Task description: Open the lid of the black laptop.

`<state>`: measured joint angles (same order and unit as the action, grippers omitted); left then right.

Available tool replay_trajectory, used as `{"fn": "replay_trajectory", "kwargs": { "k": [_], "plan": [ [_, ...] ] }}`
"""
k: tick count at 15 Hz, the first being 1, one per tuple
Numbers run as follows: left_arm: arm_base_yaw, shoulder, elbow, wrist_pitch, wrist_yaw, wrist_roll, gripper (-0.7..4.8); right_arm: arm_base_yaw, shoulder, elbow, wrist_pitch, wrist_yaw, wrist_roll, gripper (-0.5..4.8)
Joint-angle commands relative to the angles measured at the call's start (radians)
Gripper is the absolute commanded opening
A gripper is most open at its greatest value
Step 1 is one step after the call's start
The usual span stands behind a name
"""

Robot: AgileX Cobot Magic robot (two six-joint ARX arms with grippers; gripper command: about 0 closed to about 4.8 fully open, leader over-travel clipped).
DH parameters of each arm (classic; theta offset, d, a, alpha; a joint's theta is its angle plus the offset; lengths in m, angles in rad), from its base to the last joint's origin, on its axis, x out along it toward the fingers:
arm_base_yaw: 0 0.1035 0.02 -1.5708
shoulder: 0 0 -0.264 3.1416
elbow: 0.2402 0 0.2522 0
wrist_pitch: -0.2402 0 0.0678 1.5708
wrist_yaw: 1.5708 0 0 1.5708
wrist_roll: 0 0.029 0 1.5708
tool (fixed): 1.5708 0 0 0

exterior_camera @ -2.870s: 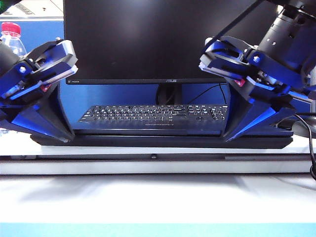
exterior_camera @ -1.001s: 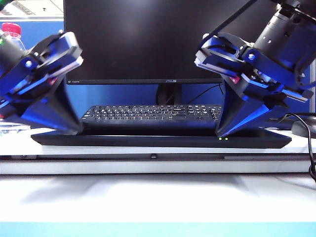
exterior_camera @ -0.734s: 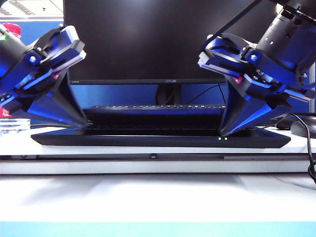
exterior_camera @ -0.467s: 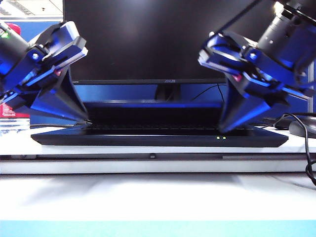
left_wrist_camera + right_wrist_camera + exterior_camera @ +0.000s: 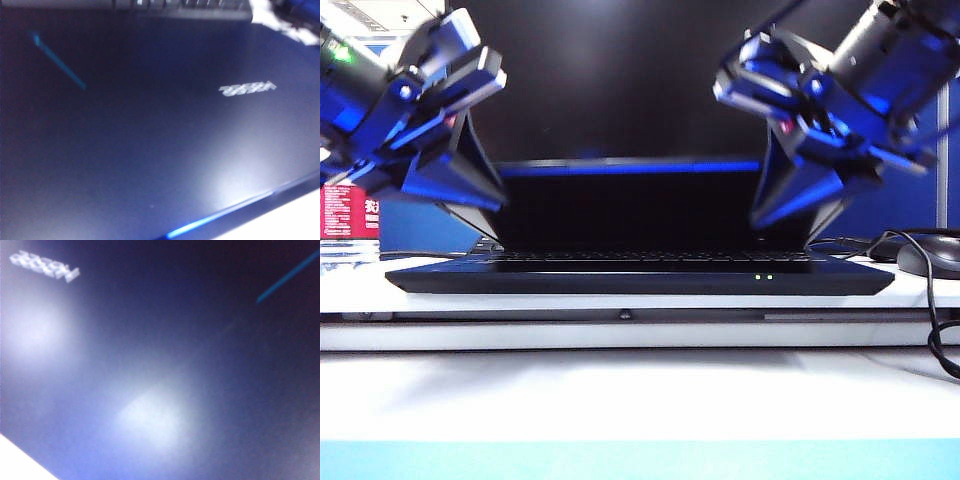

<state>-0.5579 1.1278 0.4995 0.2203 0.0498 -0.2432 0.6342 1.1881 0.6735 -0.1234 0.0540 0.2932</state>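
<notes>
Fingers [image 5: 470, 200] under lid [image 5: 630, 205]; L+R grippers

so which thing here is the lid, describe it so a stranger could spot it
Start at the wide black laptop across the table's middle, two green lights on its front edge. The lid is the thin dark panel raised partway from it, between the left gripper and right gripper. A blue glint lines its top edge.

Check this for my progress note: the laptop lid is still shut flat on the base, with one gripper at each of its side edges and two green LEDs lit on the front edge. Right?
Not quite. In the exterior view the lid is raised partway off the black laptop, not flat. The rest holds: left gripper and right gripper flank it, and the green LEDs are lit.
</notes>
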Motion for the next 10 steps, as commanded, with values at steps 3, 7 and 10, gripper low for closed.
{"fn": "replay_trajectory", "kwargs": {
  "k": [3,7,10],
  "plan": [
    [0.004,-0.005,0.024,0.140,-0.030,0.016,0.53,-0.029,-0.006,0.098,0.102,0.041,-0.059,-0.01],
    [0.006,-0.005,0.101,0.140,-0.054,0.095,0.53,-0.063,-0.006,0.158,0.106,0.021,-0.065,-0.01],
    [0.006,-0.005,0.148,0.140,-0.058,0.125,0.53,-0.068,-0.006,0.188,0.105,0.018,-0.085,-0.01]
  ]
}}
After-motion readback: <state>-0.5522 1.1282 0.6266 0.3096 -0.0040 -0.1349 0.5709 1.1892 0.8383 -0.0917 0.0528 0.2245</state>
